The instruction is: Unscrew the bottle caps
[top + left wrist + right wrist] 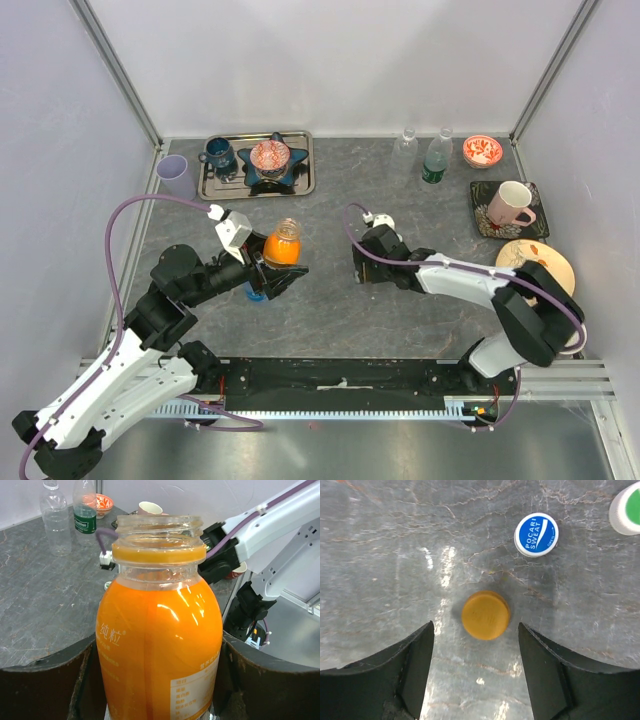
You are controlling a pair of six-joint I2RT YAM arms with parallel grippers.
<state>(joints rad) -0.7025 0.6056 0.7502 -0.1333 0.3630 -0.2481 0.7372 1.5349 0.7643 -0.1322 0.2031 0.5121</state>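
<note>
My left gripper (280, 272) is shut on an orange juice bottle (284, 243) and holds it upright. In the left wrist view the bottle (159, 630) fills the space between the fingers (45, 685), and its threaded neck is open with no cap on it. My right gripper (362, 268) is open just above the table. In the right wrist view an orange cap (485, 615) lies on the table just ahead of the open right gripper (475, 626). A blue-and-white cap (536, 534) and a white-and-green cap (627, 511) lie farther off. A small blue thing (257, 292) shows under the left gripper.
Two clear bottles (404, 150) (437, 157) stand at the back. A metal tray (305, 160) holds a blue mug and a bowl. There is a purple cup (173, 175), a red bowl (482, 151), a pink mug (512, 203) on a dark plate and a yellow plate (540, 262).
</note>
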